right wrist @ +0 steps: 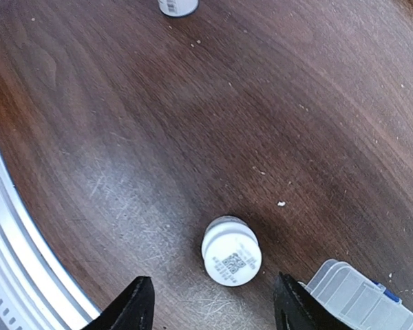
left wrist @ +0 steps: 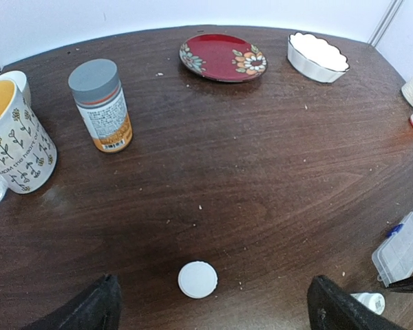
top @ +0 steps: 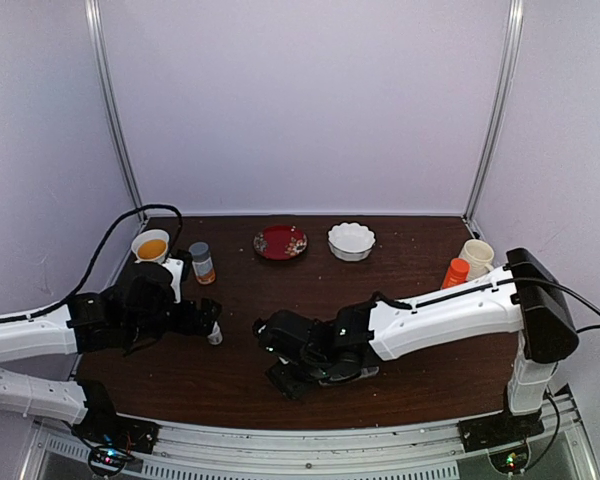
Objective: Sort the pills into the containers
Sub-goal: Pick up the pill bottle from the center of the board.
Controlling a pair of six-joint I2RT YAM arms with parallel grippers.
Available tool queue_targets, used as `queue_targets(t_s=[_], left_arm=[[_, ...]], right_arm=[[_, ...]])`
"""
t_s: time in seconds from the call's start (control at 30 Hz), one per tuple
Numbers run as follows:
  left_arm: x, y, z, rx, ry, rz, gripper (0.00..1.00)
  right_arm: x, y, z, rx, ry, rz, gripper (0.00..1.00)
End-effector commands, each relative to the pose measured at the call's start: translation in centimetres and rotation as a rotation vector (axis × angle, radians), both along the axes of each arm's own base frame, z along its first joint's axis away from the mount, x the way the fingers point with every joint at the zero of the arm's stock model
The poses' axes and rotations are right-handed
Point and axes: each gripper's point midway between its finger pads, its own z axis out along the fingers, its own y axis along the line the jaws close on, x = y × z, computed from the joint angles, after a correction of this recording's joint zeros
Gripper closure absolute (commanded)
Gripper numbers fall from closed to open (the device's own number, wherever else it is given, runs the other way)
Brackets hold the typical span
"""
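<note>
Centring the right gripper (right wrist: 212, 306) matters most here: its jaws stand partly apart and hold nothing, and the small white round plastic bottle (right wrist: 230, 251) sits between them, touching neither. Square up so both pads meet its sides together. Keep off the flat clear-plastic compartmented pill box (right wrist: 361, 300), which lies just beside the finger on that view's right. No pills can be made out for certain. That arm reaches low across the dark wooden table (top: 420, 390), wrist tipped down. Your left gripper (left wrist: 217, 313) hangs wide open and empty near a white round cap (left wrist: 197, 280).
</note>
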Motion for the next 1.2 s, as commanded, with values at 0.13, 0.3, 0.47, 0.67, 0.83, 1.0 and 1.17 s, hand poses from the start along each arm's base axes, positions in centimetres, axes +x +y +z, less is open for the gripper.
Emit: queue_targets(t_s=[0.13, 0.3, 0.47, 0.67, 0.83, 1.0, 1.17], left_arm=[[0.9, 0.2, 1.9, 0.009, -0.044, 0.022, 0.02], [0.8, 0.3, 1.5, 0.018, -0.039, 0.024, 0.02], [0.8, 0.4, 1.0, 0.04, -0.022, 0.029, 0.02], [0.7, 0.6, 0.8, 0.045, -0.019, 0.03, 0.02], [0.7, 0.5, 0.4, 0.063, -0.01, 0.017, 0.02], [0.2, -0.5, -0.1, 0.068, 0.008, -0.058, 0.02], [0.0, -2.4, -1.1, 0.038, 0.036, -0.134, 0.04]], right_arm=[[1.6, -0.7, -0.8, -0.078, -0.066, -0.091, 0.39], [1.9, -0.1, -1.1, -0.067, -0.072, -0.09, 0.47], [2.3, 0.3, -1.4, -0.094, -0.088, -0.092, 0.57], [2.5, 0.7, -1.1, -0.085, -0.102, -0.087, 0.68], [2.5, 0.8, -0.1, -0.064, -0.105, -0.087, 0.76], [3.2, -0.3, 2.6, -0.02, -0.145, -0.118, 0.77], [5.0, -3.3, 4.8, -0.016, -0.182, -0.17, 0.78]])
